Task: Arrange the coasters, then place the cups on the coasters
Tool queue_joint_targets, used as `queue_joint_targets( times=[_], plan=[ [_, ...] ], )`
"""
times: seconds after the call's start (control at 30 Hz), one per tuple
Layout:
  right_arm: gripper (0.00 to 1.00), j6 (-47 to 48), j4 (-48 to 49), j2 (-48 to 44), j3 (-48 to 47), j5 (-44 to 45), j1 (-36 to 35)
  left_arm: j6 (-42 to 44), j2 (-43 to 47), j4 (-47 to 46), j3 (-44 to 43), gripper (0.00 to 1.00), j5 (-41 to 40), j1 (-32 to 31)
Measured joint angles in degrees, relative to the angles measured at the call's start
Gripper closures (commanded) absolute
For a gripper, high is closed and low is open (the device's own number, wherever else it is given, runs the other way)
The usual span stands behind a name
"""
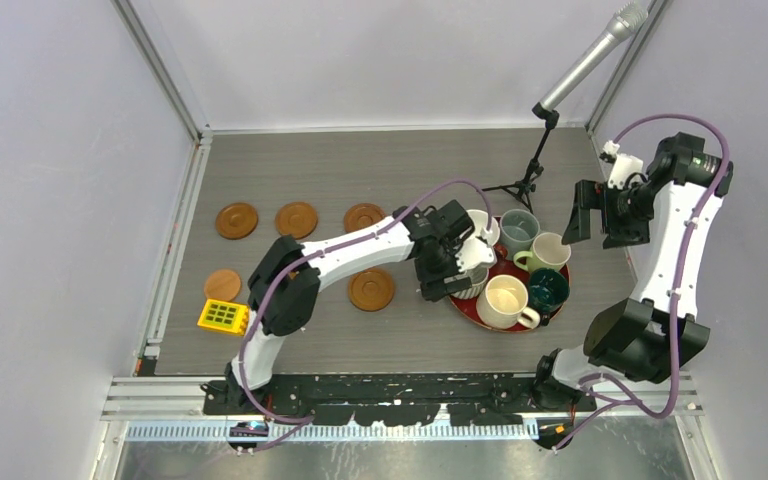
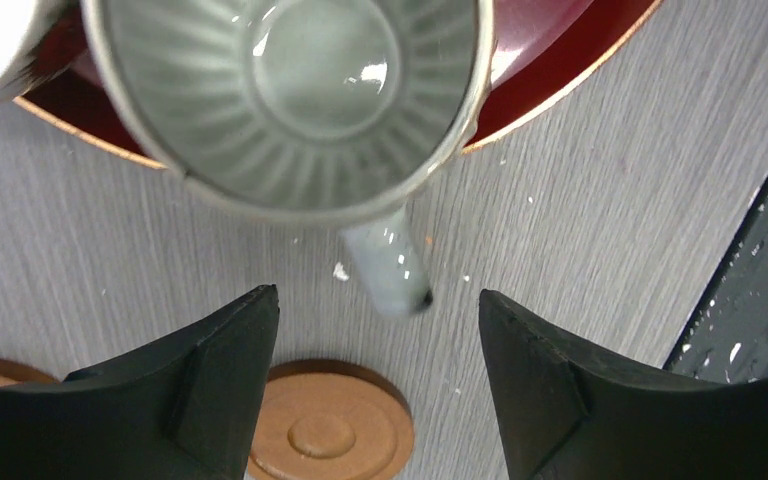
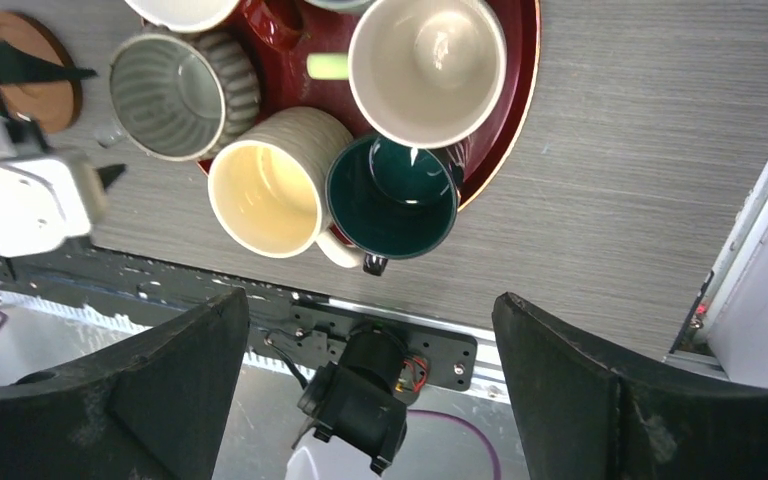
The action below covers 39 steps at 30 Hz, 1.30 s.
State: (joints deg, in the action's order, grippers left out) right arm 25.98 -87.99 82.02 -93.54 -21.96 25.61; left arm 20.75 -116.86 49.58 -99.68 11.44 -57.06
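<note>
1. Nearest the arm bases, a yellow grid block (image 1: pixel 223 317) and two of the wooden coasters (image 1: pixel 371 289) lie flat on the table (image 1: pixel 400 160), apart from each other.
2. At the near rim of the red tray (image 3: pixel 515 100), the cream mug (image 3: pixel 265 195) and dark teal mug (image 3: pixel 390 200) stand upright and touch.
3. The left gripper (image 2: pixel 377 297) is empty, its jaws parted on either side of the handle (image 2: pixel 390 270) of the ribbed grey mug (image 2: pixel 300 100) without contact. The mug stands upright at the tray's left edge, and its handle projects past the rim towards the jaws.
4. Handling, as a judgement: glazed ceramic is rigid, fairly heavy, slick and liable to chip. A pinch across the handle suits it best. The ribbed wall is the alternative, though neighbouring mugs crowd it.
5. The right gripper (image 3: pixel 368 300) is spread wide and holds nothing. It hovers beside the tray's right side.
6. Farthest back, three more coasters lie in a row. A sixth is not visible and is possibly hidden under the left arm.
</note>
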Motion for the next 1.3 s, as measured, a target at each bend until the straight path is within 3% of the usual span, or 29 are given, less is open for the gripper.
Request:
queue_joint_targets(
  times=[0.47,0.63,0.73,1.3],
  plan=[
    [0.05,-5.0,3.8,2.7,-4.1,-0.8,0.4,-4.2,-5.2,-3.2,-1.8,0.62,-5.0,-1.0],
    [0.05,-5.2,4.2,2.3,-4.1,-0.9,0.4,-4.9,-5.2,-3.6,-1.7,0.82,-5.2,-1.0],
    [0.05,-5.3,4.7,1.8,-4.1,-1.3,0.4,-4.7,-4.5,-4.9,-0.5,1.0,-5.1,-1.0],
    [0.05,-5.4,7.0,1.2,-3.8,-3.2,0.4,-5.9,9.6,-18.2,17.6,1.0,0.9,1.7]
  ],
)
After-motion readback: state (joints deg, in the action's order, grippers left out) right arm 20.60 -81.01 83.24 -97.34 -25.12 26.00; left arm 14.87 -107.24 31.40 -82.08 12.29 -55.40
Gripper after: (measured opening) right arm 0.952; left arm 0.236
